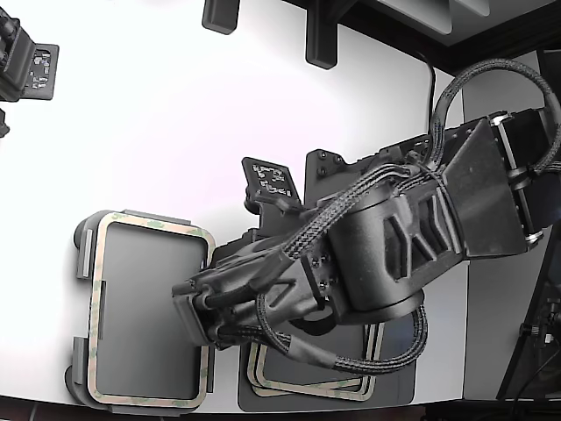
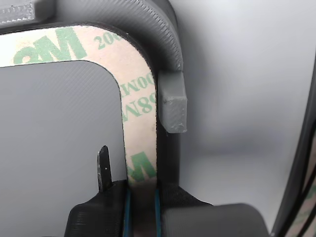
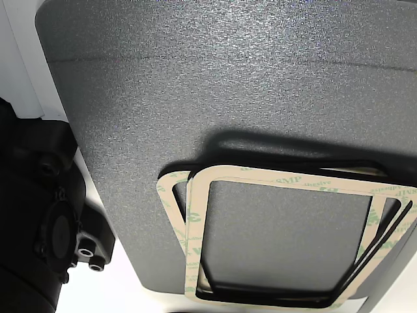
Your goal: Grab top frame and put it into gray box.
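The top frame [image 1: 151, 224] sits in the gray box [image 1: 82, 254] right under the hand [image 2: 141, 197], so this looks like the placing step at its very end. In the wrist view the hand is pinched nearly closed on one long side of the frame, a thin metal tip just beside it on the inner side. Next move, I'd judge: ease the hand open, lift straight off without dragging the strip. The frame is thin, flat beige tape backing with green print and rounded corners; the box is matte, finely ribbed plastic with a blocky tab [image 2: 174, 106] hugging the frame's outer edge. Behind the hand, more frames [image 3: 273, 241] lie stacked on a pebbled dark mat [image 3: 228, 85].
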Controlling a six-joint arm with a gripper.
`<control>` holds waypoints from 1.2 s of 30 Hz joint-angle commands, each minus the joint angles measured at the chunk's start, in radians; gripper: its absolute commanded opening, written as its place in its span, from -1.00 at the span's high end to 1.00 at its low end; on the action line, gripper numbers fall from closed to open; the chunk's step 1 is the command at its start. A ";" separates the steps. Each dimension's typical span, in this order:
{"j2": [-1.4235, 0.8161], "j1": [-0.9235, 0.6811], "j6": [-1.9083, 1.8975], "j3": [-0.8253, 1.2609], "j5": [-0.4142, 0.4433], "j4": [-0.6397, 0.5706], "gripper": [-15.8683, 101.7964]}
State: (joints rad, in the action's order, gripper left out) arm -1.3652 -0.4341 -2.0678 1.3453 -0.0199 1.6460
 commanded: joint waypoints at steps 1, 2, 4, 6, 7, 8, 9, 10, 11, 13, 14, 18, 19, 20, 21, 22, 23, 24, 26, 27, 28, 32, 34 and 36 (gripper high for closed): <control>-0.015 0.015 0.002 -0.025 -0.005 0.011 0.93; -0.014 0.017 0.003 -0.025 -0.005 0.011 0.93; -0.014 0.017 0.005 -0.026 -0.005 0.011 0.93; -0.014 0.017 0.006 -0.029 -0.006 0.011 0.93; -0.014 0.017 0.006 -0.031 -0.008 0.011 0.93; -0.014 0.017 0.006 -0.031 -0.008 0.011 0.93; -0.014 0.017 0.008 -0.031 -0.008 0.011 0.93; -0.011 0.017 0.009 -0.029 -0.008 0.011 0.93; -0.009 0.017 0.011 -0.028 -0.008 0.011 0.93; -0.006 0.017 0.012 -0.026 -0.006 0.011 0.93; -0.005 0.017 0.012 -0.028 -0.006 0.011 0.93; 0.003 0.017 0.012 -0.034 -0.005 0.011 0.93; 0.005 0.017 0.011 -0.035 -0.005 0.011 0.93; 0.005 0.017 0.011 -0.035 -0.005 0.011 0.93; 0.005 0.017 0.011 -0.035 -0.005 0.011 0.93; 0.005 0.017 0.009 -0.032 -0.005 0.011 0.93; 0.003 0.017 0.009 -0.031 -0.005 0.011 0.93; 0.003 0.017 0.008 -0.031 -0.005 0.011 0.93; 0.003 0.017 0.006 -0.029 -0.003 0.011 0.93; 0.003 0.017 0.005 -0.029 -0.003 0.011 0.93; 0.005 0.017 0.005 -0.029 -0.002 0.011 0.93; 0.012 0.017 0.002 -0.029 0.002 0.011 0.93; 0.012 0.017 0.000 -0.029 0.002 0.011 0.93; 0.012 0.017 0.000 -0.034 0.002 0.011 0.93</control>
State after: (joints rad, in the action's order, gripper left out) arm -1.3361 -0.4326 -2.0663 1.3361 -0.0230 1.6460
